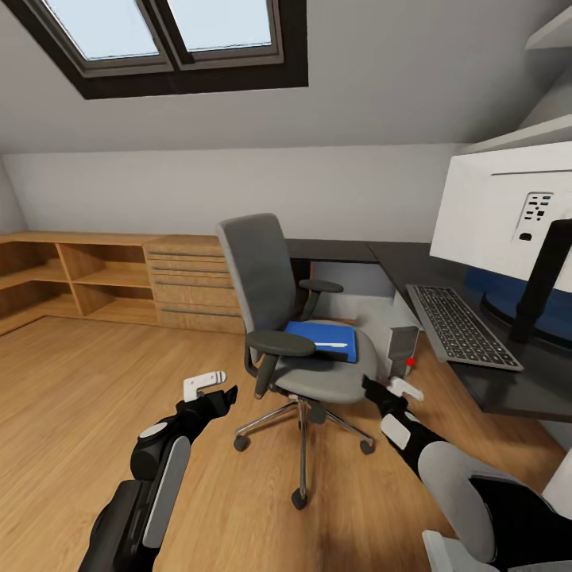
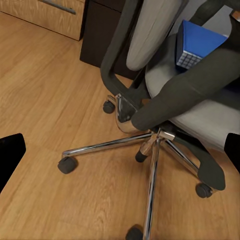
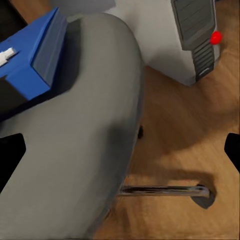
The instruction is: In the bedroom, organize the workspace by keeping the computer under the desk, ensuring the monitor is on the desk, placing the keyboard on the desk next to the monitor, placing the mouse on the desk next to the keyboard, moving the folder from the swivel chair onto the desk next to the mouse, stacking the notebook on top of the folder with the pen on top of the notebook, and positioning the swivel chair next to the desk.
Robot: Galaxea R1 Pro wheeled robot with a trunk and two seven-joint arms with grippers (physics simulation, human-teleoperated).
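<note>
Grey sloped walls and a dark skylight (image 1: 171, 40) sit over a wood floor (image 1: 79, 381), with a low oak shelf unit (image 1: 103, 278) along the far wall. Out in the middle stands the swivel chair (image 1: 274, 294), a little way off from the desk (image 1: 397, 258). On its seat lies the folder (image 1: 322, 340), bright blue, with a small white thing on top that could be a label or a pen; it is too small to tell.

On the desk are the monitor (image 1: 500, 214), seen from its white back, and the keyboard (image 1: 461, 324) just beside it. Down by the desk on the floor stands the computer (image 1: 403, 349) with its red dot.

Both arms reach toward the chair. The left tool (image 1: 210, 389) hangs near the armrest and the right tool (image 1: 393, 391) is close to the seat edge. In each wrist view the two dark fingers sit far apart at the sides with nothing between them, so both look spread wide and hold nothing.

I think the step in hand is getting the folder off the chair. Next, a tool must go over the seat, come down on the folder's edge and pinch it without bumping the armrest.

Part of the desk and monitor is cut off at the side.
</note>
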